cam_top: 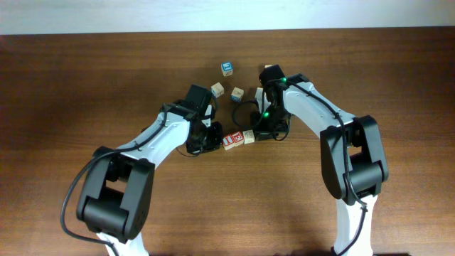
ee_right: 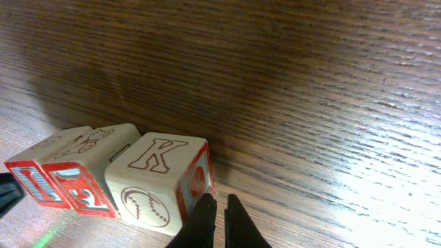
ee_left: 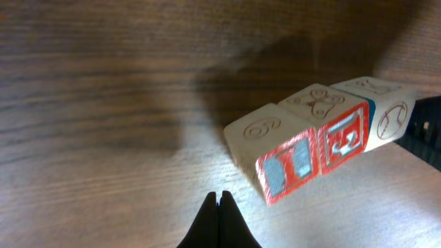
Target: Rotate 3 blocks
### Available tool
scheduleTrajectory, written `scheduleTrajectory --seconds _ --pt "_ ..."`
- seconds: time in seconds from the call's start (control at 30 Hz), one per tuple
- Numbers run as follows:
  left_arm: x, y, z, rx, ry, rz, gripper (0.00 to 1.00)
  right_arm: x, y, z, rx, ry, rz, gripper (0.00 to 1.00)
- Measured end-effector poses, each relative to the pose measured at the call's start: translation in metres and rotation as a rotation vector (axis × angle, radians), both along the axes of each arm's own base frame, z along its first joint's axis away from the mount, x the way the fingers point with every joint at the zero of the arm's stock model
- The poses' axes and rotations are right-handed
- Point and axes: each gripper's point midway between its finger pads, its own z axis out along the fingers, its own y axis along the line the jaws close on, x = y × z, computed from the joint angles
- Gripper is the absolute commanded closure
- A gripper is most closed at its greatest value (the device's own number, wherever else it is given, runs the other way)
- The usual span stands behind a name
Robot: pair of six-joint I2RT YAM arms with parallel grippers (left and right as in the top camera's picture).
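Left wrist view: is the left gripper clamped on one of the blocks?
No, the left gripper is shut on nothing, and the three blocks lie apart from it.

White-shelled L arm (cam_top: 158, 139) & R arm (cam_top: 313, 107), black joints (cam_top: 117, 195), black cables (cam_top: 65, 210), green LED (cam_top: 265, 114) on R, tapered black fingers (ee_left: 209, 224)

The pale block (ee_right: 155, 186) has a big letter K on top, drawn in red outline. The middle block (ee_right: 79, 182) beside it has a white letter on its red side that looks like an E. The print on the last red block (ee_right: 27, 180) is too blurry to read.
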Motion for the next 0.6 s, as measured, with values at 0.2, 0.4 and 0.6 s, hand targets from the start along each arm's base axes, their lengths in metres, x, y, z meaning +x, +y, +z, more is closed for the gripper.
scheduleTrajectory --seconds 0.2,0.4,0.6 --pt "0.01 -0.006 -0.022 -0.008 -0.008 -0.001 1.0 0.001 0.007 0.0 0.009 -0.015 0.013 0.92" --pt "0.015 -0.004 -0.022 0.001 -0.028 0.006 0.98 -0.002 0.01 -0.001 -0.015 -0.023 0.033 0.92" --pt "0.011 0.015 -0.021 0.029 0.022 0.025 0.78 -0.005 0.016 -0.001 -0.002 -0.016 0.043 0.92"
